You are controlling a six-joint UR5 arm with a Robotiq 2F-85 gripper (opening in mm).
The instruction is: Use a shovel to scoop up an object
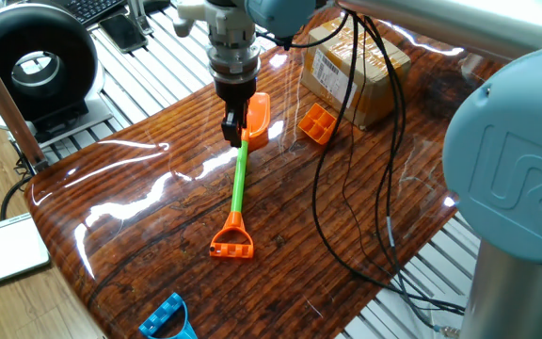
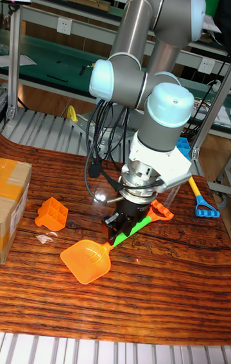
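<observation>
**Gripper clamped on shovel shaft beside the blade**

Gripper [image 1: 233, 129] fingers are closed on the green shaft of the shovel [image 1: 240, 179], right where it meets the orange blade. The shovel lies along the middle of the bench [image 1: 158, 217], its loop end pointing to the near edge. The orange block [image 1: 316, 122], its square compartments holding nothing visible, sits just beside the blade, apart from it, near the far edge. A cardboard box [image 1: 360, 66], taped shut, stands at the far corner behind the block. A blue toy [image 1: 167, 317] lies at the near edge.
</observation>
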